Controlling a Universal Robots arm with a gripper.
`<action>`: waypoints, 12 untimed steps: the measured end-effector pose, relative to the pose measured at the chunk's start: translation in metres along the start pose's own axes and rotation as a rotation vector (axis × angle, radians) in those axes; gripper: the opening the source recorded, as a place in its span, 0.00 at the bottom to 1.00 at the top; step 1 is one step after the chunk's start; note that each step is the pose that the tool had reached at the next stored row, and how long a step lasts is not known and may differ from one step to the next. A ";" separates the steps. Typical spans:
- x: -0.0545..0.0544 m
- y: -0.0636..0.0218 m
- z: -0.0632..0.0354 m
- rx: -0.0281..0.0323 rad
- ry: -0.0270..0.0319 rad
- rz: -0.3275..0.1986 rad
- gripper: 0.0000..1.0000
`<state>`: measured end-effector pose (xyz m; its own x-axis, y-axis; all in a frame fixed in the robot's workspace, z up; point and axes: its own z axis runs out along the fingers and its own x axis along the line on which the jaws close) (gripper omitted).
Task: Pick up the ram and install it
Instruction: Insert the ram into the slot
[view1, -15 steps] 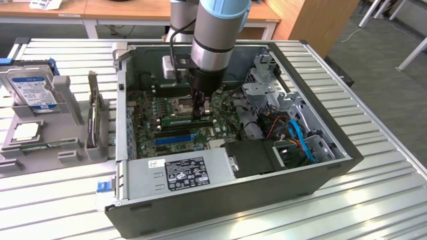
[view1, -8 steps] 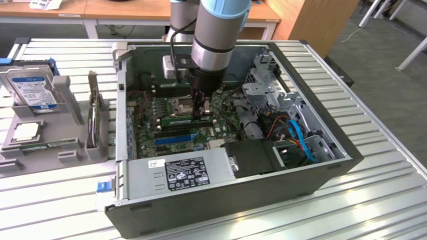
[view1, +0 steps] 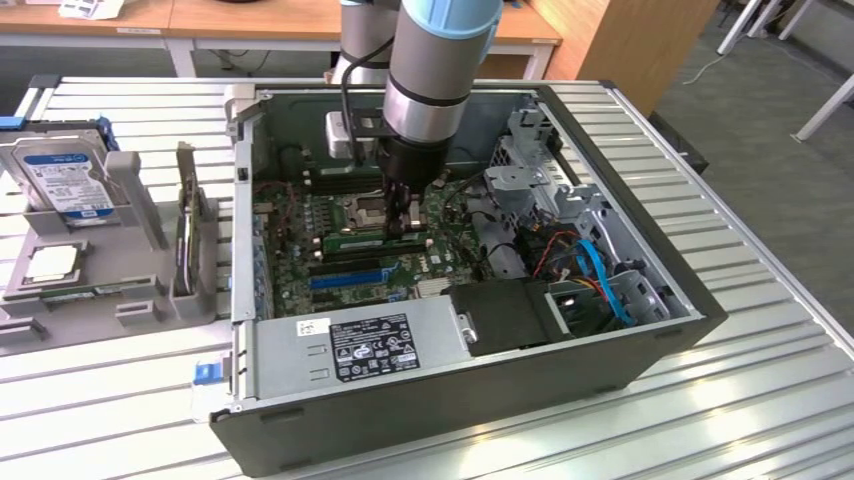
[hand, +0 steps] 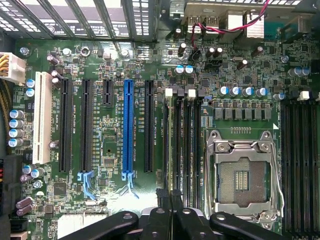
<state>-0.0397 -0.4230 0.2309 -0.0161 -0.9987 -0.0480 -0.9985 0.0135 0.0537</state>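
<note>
The ram (view1: 363, 243) is a narrow green stick standing on edge in a black memory slot on the motherboard, beside the CPU socket (view1: 358, 210). In the wrist view the ram (hand: 170, 145) shows edge-on as a thin line running along the slot between white end clips. My gripper (view1: 404, 228) reaches straight down into the open computer case (view1: 641, 340). Its fingers are closed together over the ram's top edge near one end. In the wrist view the gripper (hand: 168, 196) has its black fingertips pinched together on the stick, right over the slot.
A blue slot (hand: 128, 130) and several black slots lie beside the memory slots. The power supply (view1: 360, 345) and drive cage with blue cables (view1: 601, 280) crowd the case. On the exterior view's left, a grey holder (view1: 140, 305) carries a hard drive (view1: 67, 180) and a green expansion card (view1: 187, 235).
</note>
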 end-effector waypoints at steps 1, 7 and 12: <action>0.000 0.0000 0.0000 0.0000 0.0000 0.000 0.12; 0.000 0.0000 0.0012 -0.0002 0.0002 0.000 0.12; 0.000 -0.0001 0.0020 -0.0001 0.0001 0.000 0.12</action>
<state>-0.0397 -0.4231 0.2289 -0.0161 -0.9987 -0.0479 -0.9985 0.0135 0.0538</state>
